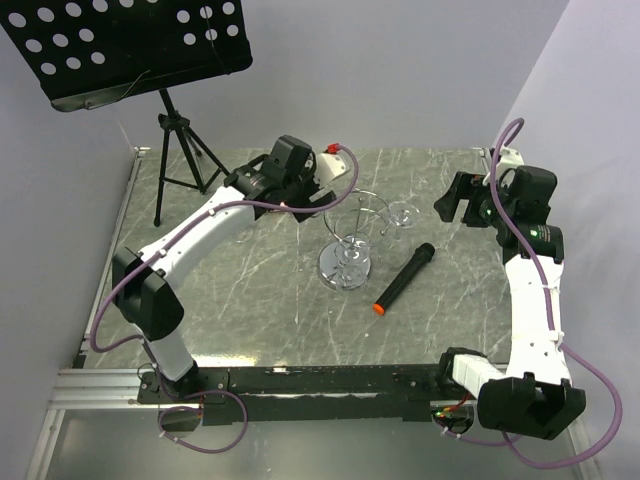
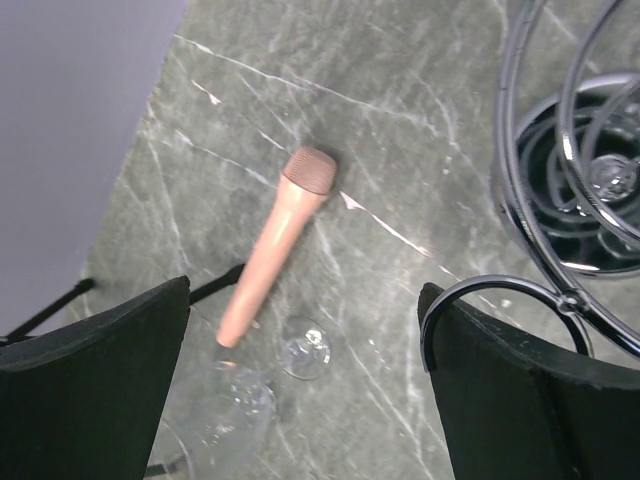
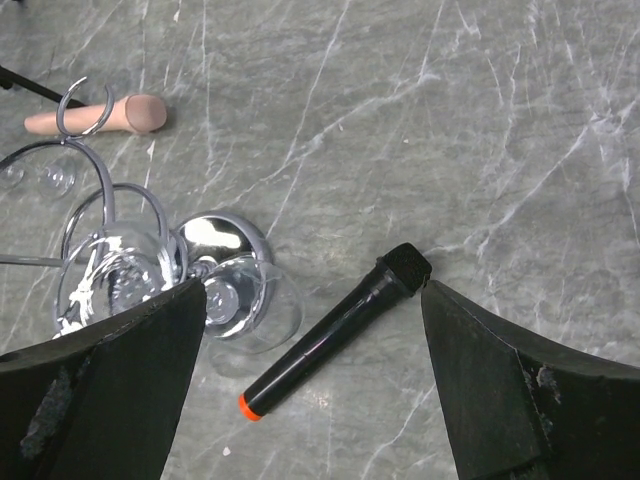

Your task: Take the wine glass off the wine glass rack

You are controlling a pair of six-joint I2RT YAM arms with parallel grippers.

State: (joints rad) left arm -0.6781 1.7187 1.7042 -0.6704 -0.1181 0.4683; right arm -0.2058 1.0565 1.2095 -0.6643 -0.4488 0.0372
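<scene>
The chrome wine glass rack [image 1: 344, 266] stands mid-table, its wire arms [image 1: 358, 205] on top. One clear wine glass [image 1: 403, 213] shows at its right arm, another [image 1: 354, 250] by the post. My left gripper [image 1: 322, 192] is open at the rack's far-left side. In the left wrist view its gripper [image 2: 305, 325] frames a clear glass [image 2: 240, 395]; I cannot tell whether that glass hangs or lies. The rack [image 2: 585, 190] is at the right. My right gripper [image 1: 452, 200] is open and empty, right of the rack. The right wrist view shows the gripper [image 3: 312, 300], the rack base [image 3: 215, 238] and a glass [image 3: 250, 305].
A black microphone [image 1: 403, 279] with an orange end lies right of the rack and also shows in the right wrist view [image 3: 330, 335]. A pink microphone [image 2: 275, 245] lies beyond the rack. A black tripod music stand [image 1: 175, 140] stands at the far left.
</scene>
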